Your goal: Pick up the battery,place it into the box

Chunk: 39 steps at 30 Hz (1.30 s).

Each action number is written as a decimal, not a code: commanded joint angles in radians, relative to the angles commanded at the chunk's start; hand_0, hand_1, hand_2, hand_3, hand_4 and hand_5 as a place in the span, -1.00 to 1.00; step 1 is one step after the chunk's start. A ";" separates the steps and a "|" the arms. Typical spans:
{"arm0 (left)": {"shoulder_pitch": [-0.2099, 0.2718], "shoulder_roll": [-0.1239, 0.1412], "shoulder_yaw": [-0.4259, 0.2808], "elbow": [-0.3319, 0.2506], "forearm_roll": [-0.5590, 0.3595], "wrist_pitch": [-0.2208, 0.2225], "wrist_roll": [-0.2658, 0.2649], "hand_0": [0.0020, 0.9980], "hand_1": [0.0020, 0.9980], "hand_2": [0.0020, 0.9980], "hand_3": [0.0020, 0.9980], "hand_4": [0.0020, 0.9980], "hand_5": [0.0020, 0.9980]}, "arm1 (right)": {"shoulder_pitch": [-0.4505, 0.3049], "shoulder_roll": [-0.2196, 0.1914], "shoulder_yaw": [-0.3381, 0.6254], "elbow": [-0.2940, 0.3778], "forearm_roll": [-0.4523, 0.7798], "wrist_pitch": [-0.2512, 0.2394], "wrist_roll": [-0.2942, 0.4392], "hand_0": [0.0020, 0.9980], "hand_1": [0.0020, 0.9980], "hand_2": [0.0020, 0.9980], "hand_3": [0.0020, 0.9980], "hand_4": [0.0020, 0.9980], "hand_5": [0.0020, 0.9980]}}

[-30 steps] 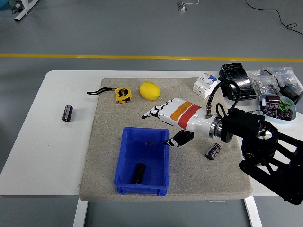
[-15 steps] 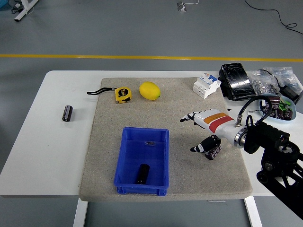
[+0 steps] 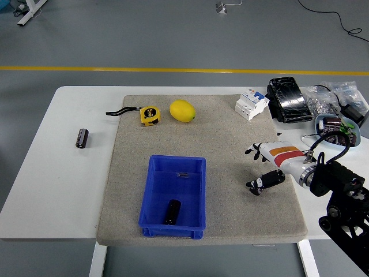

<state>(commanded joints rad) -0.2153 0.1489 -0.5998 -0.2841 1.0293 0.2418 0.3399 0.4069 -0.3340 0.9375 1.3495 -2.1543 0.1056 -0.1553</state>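
Right hand (image 3: 271,167) was low over the mat (image 3: 230,127), fingers (image 3: 253,151) spread, gripping nothing. One battery (image 3: 171,211) lay in the blue box (image 3: 172,196). The next battery seemed hidden under the thumb (image 3: 264,182); contact unclear. Advice: seat thumb and fingers on opposite sides before closing. Spare battery (image 3: 82,138) sat on the table (image 3: 69,173), far left.

The box (image 3: 173,198) is blue plastic with an open top. It sits on the gray mat (image 3: 230,208) near the front edge of the surface. One dark battery (image 3: 171,212) lies flat inside the box, toward its near end. Another small black battery (image 3: 82,138) lies on the bare white surface (image 3: 57,190), far off to the left of the mat.
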 joint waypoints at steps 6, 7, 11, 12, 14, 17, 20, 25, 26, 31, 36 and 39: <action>0.002 0.000 -0.004 -0.001 0.009 -0.004 0.003 0.22 0.11 0.18 0.23 0.24 0.33 | -0.033 0.012 0.036 -0.016 -0.033 0.000 -0.014 -0.16 -0.05 0.13 0.46 1.00 -0.04; 0.003 0.000 -0.004 -0.001 0.010 -0.004 0.004 0.22 0.11 0.18 0.23 0.24 0.33 | -0.039 0.012 0.043 -0.018 -0.040 0.002 -0.018 -0.16 -0.05 0.13 0.46 1.00 -0.04; 0.006 -0.001 -0.005 -0.001 0.010 -0.005 0.005 0.23 0.11 0.19 0.23 0.24 0.33 | -0.063 0.007 0.058 -0.022 -0.053 0.010 -0.027 -0.22 -0.10 0.09 0.45 1.00 0.02; 0.006 -0.001 -0.005 -0.001 0.011 -0.005 0.005 0.23 0.11 0.19 0.23 0.24 0.33 | -0.067 0.007 0.062 -0.024 -0.056 0.012 -0.029 -0.22 -0.10 0.09 0.45 1.00 0.02; 0.007 -0.002 -0.006 -0.002 0.012 -0.006 0.005 0.23 0.11 0.19 0.23 0.24 0.33 | -0.074 0.008 0.070 -0.025 -0.058 0.015 -0.031 -0.22 -0.10 0.09 0.45 1.00 0.02; 0.008 -0.003 -0.007 -0.002 0.015 -0.008 0.006 0.23 0.11 0.20 0.23 0.23 0.33 | -0.083 0.008 0.078 -0.016 -0.056 0.024 -0.036 -0.22 -0.11 0.09 0.45 1.00 0.03; 0.007 -0.003 -0.006 -0.002 0.016 -0.008 0.006 0.23 0.11 0.20 0.23 0.23 0.33 | -0.089 0.009 0.083 0.003 -0.050 0.031 -0.039 -0.22 -0.11 0.09 0.45 1.00 0.03; 0.004 -0.002 -0.002 -0.002 0.011 -0.008 0.004 0.23 0.11 0.20 0.23 0.24 0.33 | -0.090 0.009 0.089 0.037 -0.037 0.046 -0.052 -0.23 -0.11 0.11 0.46 1.00 0.07; 0.003 -0.002 -0.002 -0.002 0.010 -0.007 0.004 0.23 0.11 0.20 0.23 0.24 0.33 | -0.090 0.008 0.090 0.045 -0.035 0.049 -0.054 -0.23 -0.11 0.11 0.46 1.00 0.07; 0.000 -0.001 0.001 -0.001 0.005 -0.005 0.001 0.23 0.11 0.21 0.23 0.24 0.33 | -0.091 0.009 0.094 0.063 -0.035 0.062 -0.061 -0.20 -0.11 0.10 0.46 1.00 0.09; -0.002 -0.001 0.003 -0.001 0.001 -0.003 0.000 0.23 0.10 0.20 0.23 0.24 0.33 | -0.094 0.019 0.089 0.042 -0.036 0.067 -0.065 -0.18 -0.09 0.12 0.48 1.00 0.11; -0.002 -0.001 0.003 -0.001 0.003 -0.005 0.000 0.23 0.10 0.20 0.23 0.24 0.33 | -0.092 0.027 0.090 0.017 -0.042 0.064 -0.065 -0.18 -0.09 0.12 0.48 1.00 0.11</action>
<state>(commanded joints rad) -0.2173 0.1478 -0.5973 -0.2850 1.0323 0.2372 0.3403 0.3152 -0.3066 1.0276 1.3667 -2.1967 0.1698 -0.2199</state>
